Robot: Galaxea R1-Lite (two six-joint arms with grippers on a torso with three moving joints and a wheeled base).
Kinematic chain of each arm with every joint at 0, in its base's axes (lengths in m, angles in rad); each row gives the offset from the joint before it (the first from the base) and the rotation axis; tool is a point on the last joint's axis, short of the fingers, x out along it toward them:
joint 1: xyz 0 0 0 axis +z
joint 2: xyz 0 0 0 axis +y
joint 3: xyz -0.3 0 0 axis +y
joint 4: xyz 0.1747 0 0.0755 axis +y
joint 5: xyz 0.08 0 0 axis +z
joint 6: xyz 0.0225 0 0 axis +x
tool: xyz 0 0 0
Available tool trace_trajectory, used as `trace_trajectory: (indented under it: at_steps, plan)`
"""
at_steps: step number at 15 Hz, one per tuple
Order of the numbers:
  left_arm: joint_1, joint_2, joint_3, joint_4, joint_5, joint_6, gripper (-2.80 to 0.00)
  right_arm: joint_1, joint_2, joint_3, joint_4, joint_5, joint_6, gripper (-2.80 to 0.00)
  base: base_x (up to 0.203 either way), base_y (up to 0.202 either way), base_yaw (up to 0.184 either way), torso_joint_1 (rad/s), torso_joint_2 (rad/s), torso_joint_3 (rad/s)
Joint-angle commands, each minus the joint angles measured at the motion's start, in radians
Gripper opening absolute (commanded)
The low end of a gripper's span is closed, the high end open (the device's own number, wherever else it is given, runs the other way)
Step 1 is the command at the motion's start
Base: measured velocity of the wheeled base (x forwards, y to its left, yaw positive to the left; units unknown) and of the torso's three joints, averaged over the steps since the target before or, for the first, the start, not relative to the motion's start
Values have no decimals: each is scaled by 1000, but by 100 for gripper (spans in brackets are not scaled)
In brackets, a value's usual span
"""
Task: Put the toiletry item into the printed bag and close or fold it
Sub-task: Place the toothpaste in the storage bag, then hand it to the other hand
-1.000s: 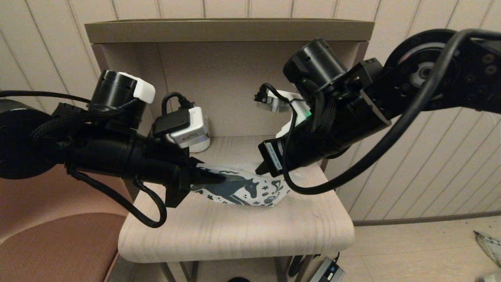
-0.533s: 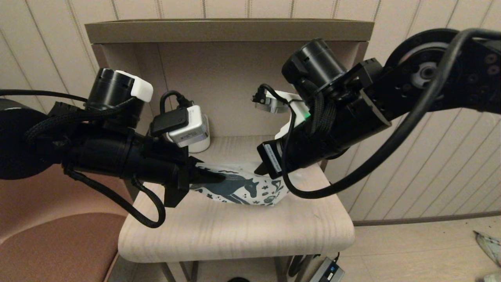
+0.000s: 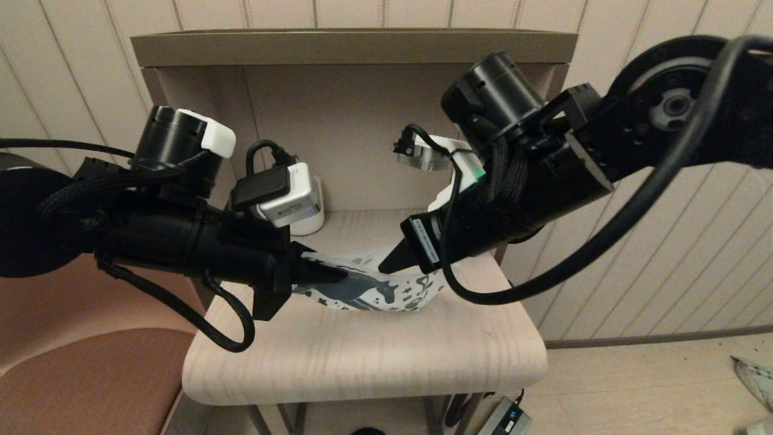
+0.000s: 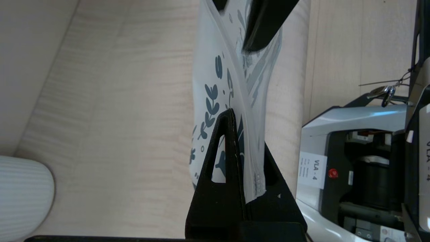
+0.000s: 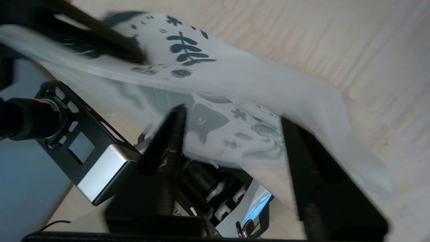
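The printed bag (image 3: pixel 386 294), white with a dark teal horse and flowers, sags over the small wooden table (image 3: pixel 362 362). My left gripper (image 3: pixel 329 275) is shut on the bag's left end, pinching the zipper edge (image 4: pixel 250 141) between its black fingers (image 4: pixel 228 134). My right gripper (image 3: pixel 394 261) hangs at the bag's right end with its fingers (image 5: pixel 174 124) spread apart. The bag (image 5: pixel 235 77) lies loosely across that gap, and neither finger presses on it. The toiletry item is out of view.
A white ribbed mug (image 3: pixel 309 225) stands at the back left of the table inside the nook under a shelf (image 3: pixel 353 45). A brown chair (image 3: pixel 72 374) is on the left. A power adapter (image 3: pixel 507 418) lies on the floor.
My right gripper has opened and let go of the bag's right end, rising slightly. The bag's mouth has spread wider. The left gripper has kept its hold.
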Motion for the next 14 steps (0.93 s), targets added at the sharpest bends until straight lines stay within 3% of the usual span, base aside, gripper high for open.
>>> trace_trajectory:
  at_steps: [1,8,10,13,14]
  plan:
    - [10,13,2,1,-5,2,-280,0,-35,-1,5,2,0,0,0,0,0,0,0,0]
    - [61,26,30,4,-31,-14,-280,2,-189,30,8,1,4,0,0,0,0,0,0,0]
    - [84,27,23,4,-92,-104,-280,-32,-233,80,5,-1,2,0,0,0,0,0,0,0]
    - [119,23,-9,-2,-145,-294,-280,-93,-293,165,1,4,-23,0,0,0,0,0,0,0]
    - [130,21,-16,-7,-153,-334,-280,-110,-312,202,-1,5,-39,-280,0,0,0,0,0,0]
